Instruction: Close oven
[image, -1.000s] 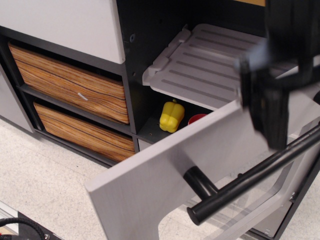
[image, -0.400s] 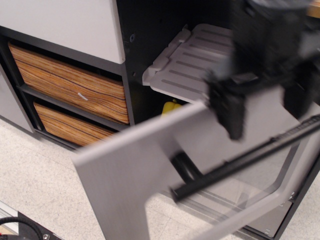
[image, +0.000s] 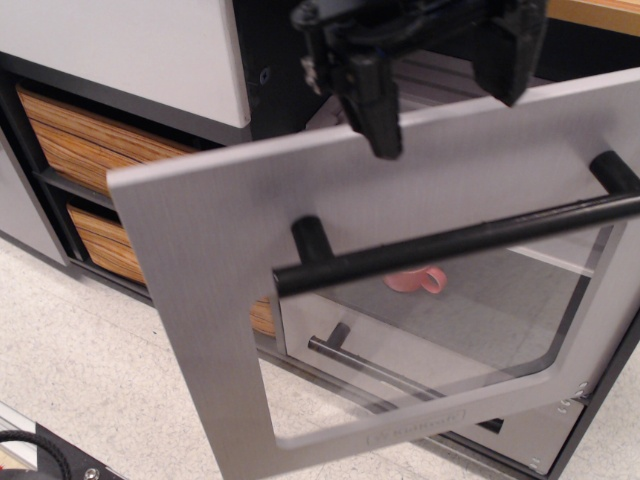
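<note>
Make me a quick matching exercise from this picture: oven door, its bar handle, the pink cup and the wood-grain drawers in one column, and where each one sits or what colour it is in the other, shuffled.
Column one:
1. oven door
2. bar handle
3. pink cup
4. wood-grain drawers

Column two:
A. seen through the clear window
B. black, across the door front
C. left of the oven
D. silver-grey, partly open

Pairs: 1-D, 2-B, 3-A, 4-C
</note>
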